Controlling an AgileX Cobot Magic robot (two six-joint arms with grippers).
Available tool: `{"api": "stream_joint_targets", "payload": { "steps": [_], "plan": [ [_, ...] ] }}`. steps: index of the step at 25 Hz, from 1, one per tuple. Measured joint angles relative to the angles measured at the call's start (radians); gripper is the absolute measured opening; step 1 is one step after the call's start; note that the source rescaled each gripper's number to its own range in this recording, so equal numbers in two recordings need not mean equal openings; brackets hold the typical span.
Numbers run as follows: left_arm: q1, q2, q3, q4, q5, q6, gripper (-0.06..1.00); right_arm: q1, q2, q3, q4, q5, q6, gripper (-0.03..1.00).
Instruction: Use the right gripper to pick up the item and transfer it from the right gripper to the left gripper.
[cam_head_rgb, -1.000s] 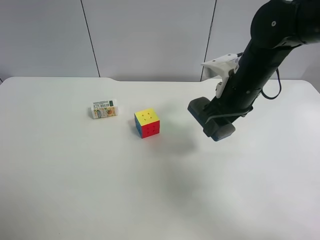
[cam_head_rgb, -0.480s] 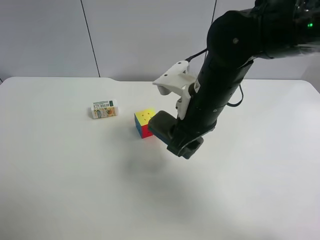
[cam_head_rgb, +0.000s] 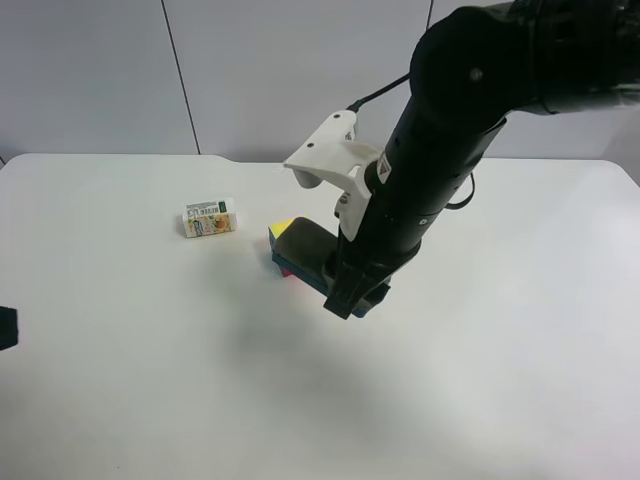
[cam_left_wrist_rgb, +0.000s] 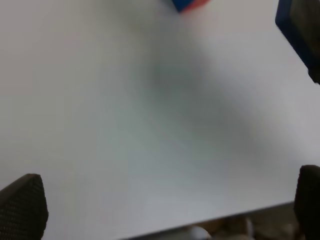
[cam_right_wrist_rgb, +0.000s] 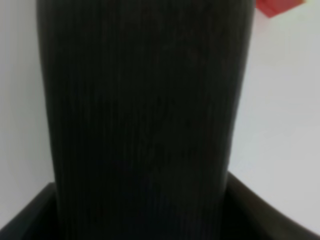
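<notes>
The item, a flat eraser (cam_head_rgb: 305, 252) with a dark felt top and blue base, is held in the air by my right gripper (cam_head_rgb: 355, 292), the black white-bracketed arm. It hangs just in front of the puzzle cube. In the right wrist view its dark felt (cam_right_wrist_rgb: 145, 110) fills the frame between the fingers (cam_right_wrist_rgb: 30, 217). My left gripper (cam_left_wrist_rgb: 165, 210) is open and empty over bare table. Only a dark tip of it (cam_head_rgb: 5, 328) shows at the exterior high view's left edge. The eraser's blue edge (cam_left_wrist_rgb: 300, 30) shows in the left wrist view.
The multicoloured cube (cam_head_rgb: 281, 228) is mostly hidden behind the eraser; its corner shows in both wrist views (cam_right_wrist_rgb: 277, 6) (cam_left_wrist_rgb: 190, 4). A small white labelled packet (cam_head_rgb: 208, 218) lies further left on the white table (cam_head_rgb: 150, 390).
The right arm has carried the eraser left from the right side until it hangs in front of the cube. A dark tip of the left gripper has appeared at the exterior high view's left edge.
</notes>
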Motion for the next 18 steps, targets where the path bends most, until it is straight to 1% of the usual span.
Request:
{"api": "stream_joint_targets", "payload": {
  "steps": [2,5,10,14,18],
  "plan": [
    [0.001,0.077,0.000,-0.059,-0.002,0.013,1.00,0.000,-0.014,0.000,0.002,-0.017,-0.002,0.01],
    [0.001,0.182,0.000,-0.149,-0.004,0.063,1.00,0.000,-0.029,0.000,0.009,-0.020,-0.011,0.01],
    [0.001,0.304,0.000,-0.312,-0.006,0.176,1.00,0.000,-0.037,0.000,0.069,-0.024,-0.053,0.01],
    [0.001,0.362,0.000,-0.396,-0.007,0.243,1.00,0.000,-0.037,0.000,0.126,-0.025,-0.105,0.01],
    [0.001,0.403,0.000,-0.433,-0.008,0.275,1.00,0.000,-0.037,0.000,0.186,-0.027,-0.158,0.01]
  ]
}}
